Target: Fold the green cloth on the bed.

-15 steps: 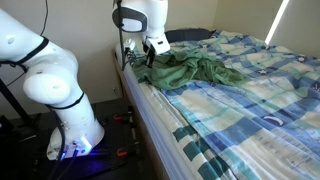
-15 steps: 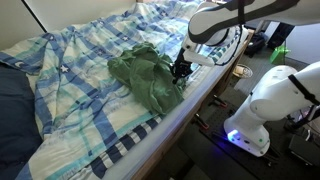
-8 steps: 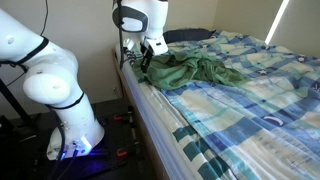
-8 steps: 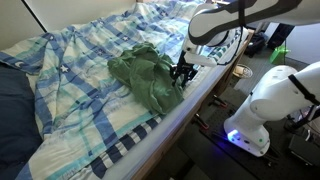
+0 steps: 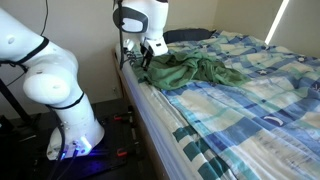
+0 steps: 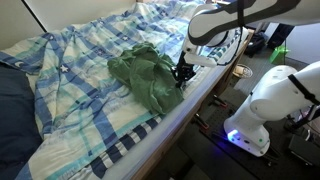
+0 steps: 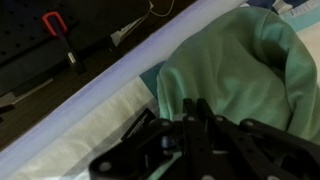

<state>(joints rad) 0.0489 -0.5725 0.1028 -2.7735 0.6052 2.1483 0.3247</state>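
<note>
Plainly, the folding has hardly begun. In both exterior views the green cloth (image 5: 195, 72) lies as a rumpled heap on the bed (image 5: 255, 115), close to the mattress edge on the robot's side. No flat layer, straight crease or edge laid over another can be made out. In an exterior view it sits at the centre of the frame, bunched and ridged, with the checked cover bare around it and a dark pillow (image 6: 12, 112) well apart at the lower left.

The hand (image 6: 180, 73) is low at the cloth's border by the bedside. In the wrist view its dark fingers (image 7: 135, 135) fill the bottom of the frame, blurred, with the cloth at the upper right. They look drawn close together, but I cannot tell whether they are clenched on a bit of fabric or merely beside it.

As I judge it, nearly everything is left to do. An edge or corner has to be secured, carried across the heap toward the far side and laid down, and the result probably smoothed. At most, the first grasp is in hand.
</note>
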